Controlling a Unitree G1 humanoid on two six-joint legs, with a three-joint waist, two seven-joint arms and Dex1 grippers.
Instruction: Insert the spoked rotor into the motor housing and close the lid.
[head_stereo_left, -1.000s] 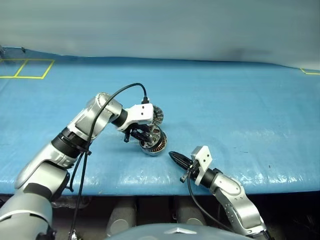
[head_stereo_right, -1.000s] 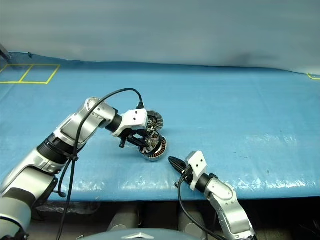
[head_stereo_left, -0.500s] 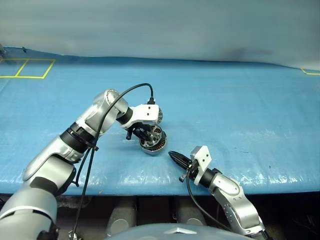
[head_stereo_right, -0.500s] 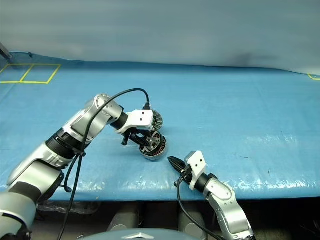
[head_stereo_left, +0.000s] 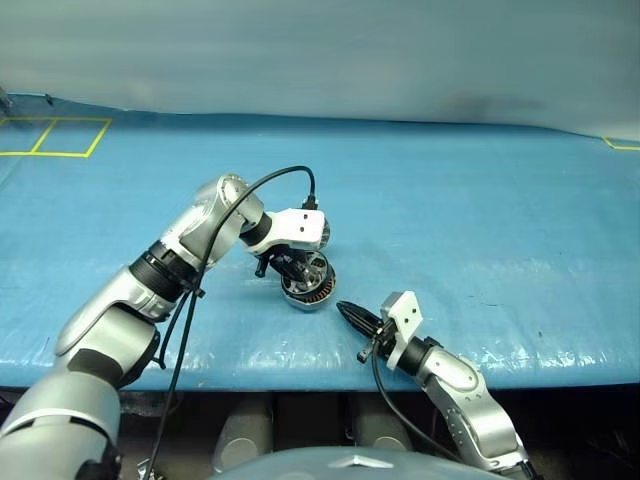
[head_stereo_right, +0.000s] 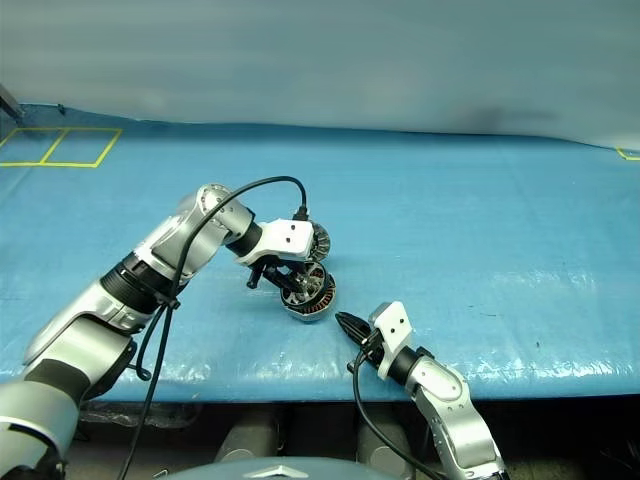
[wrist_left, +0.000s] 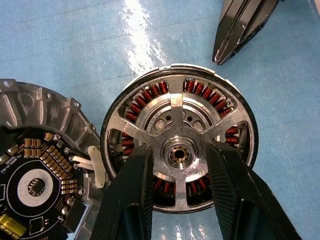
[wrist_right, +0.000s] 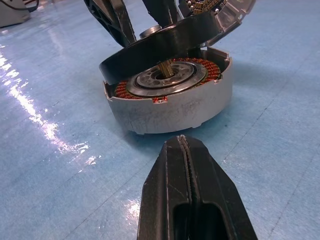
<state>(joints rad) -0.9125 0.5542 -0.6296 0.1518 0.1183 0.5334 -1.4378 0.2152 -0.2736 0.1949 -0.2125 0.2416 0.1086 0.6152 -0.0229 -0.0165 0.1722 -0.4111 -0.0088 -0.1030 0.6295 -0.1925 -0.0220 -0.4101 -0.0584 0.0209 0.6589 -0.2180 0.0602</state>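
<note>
Left eye view: a blue tabletop (head_stereo_left: 480, 210) runs wide under a pale wall, with yellow tape lines (head_stereo_left: 50, 135) far off toward the back left of the motor housing (head_stereo_left: 307, 288). The housing sits near the front edge, with bare blue surface open on its right and behind it. The left arm reaches in from the left, elbow raised, a black cable (head_stereo_left: 240, 195) looping over it, and its left end effector (head_stereo_left: 290, 268) points steeply down onto the housing. The right end effector (head_stereo_left: 352, 317) lies low and almost level just in front and to the right of the housing, apart from it.

Right eye view: the same layout; the lid (head_stereo_right: 318, 241) stands tilted up at the far rim of the housing, just behind the white wrist block.

Left wrist view: the spoked rotor (wrist_left: 180, 150) lies over the housing's ring of copper-brown windings (wrist_left: 145, 95). The two black fingers (wrist_left: 131, 195) are parted to a middling width and straddle the rotor's hub, pressed on the spokes; whether they grip it I cannot tell. The lid's dark inner face with small parts sits beside the housing, touching its rim. The tip of the right end effector shows beyond the housing, clear of it.

Right wrist view: the right fingers (wrist_right: 197, 200) are pressed together, holding nothing, aimed at the housing's plain grey wall. The rotor rests tilted on top, one edge raised, not seated flat.
</note>
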